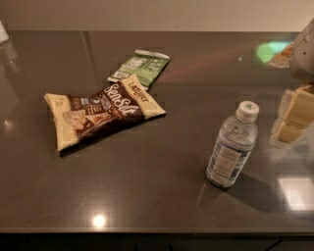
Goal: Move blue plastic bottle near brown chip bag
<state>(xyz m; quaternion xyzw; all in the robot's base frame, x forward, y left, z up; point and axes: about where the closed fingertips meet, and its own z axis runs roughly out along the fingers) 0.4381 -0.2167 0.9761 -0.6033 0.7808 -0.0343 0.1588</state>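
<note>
The blue plastic bottle (232,146) stands upright on the dark countertop at the right. It is clear, with a white cap and a blue-and-white label. The brown chip bag (100,113) lies flat at the left centre, with a dark brown middle, cream ends and "Sea Salt" lettering. A wide stretch of counter separates the two. My gripper (294,115) shows at the right edge as cream-yellow blocks under a grey-white arm part. It is to the right of the bottle, apart from it, and holds nothing that I can see.
A smaller green packet (141,67) lies just behind the chip bag, touching its far corner. The counter's front edge (157,230) runs along the bottom. A pale wall (147,14) borders the back. Light reflections dot the surface.
</note>
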